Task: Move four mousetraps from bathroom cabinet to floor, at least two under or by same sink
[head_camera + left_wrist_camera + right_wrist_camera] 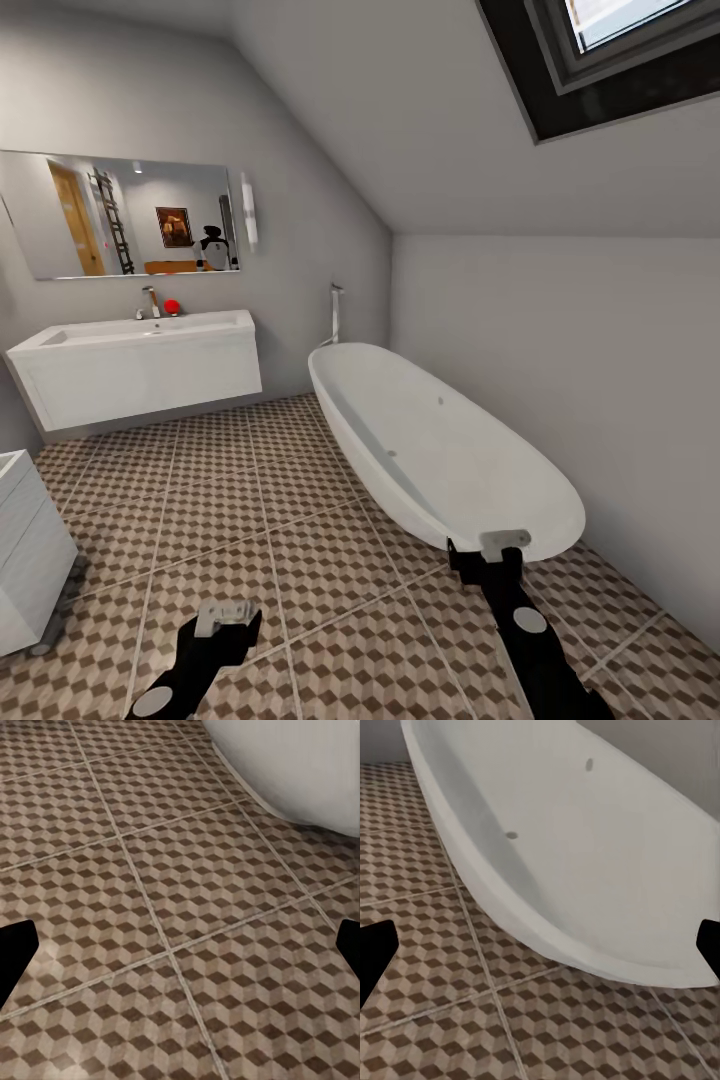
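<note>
Both grippers hang well above the floor (300, 520), the left gripper (222, 618) near the bottom edge, the right gripper (497, 556) just before the near end of the bathtub (440, 440). Each has its fingers spread apart with nothing between them: in the wrist views the dark fingertips sit at opposite edges, tiles between the left pair (16, 952), tub wall and tiles between the right pair (375, 952). Floor tiles carry a brown, beige and white cube print with pale grout. Across the room the sink (140, 365) hangs on the grey wall, white and wide, a chrome tap (152, 301) and a small red thing (172, 306) on top, a mirror (125, 214) above. A white unit (25, 555) stands at the left edge. The ceiling slopes, with a skylight (620, 50).
</note>
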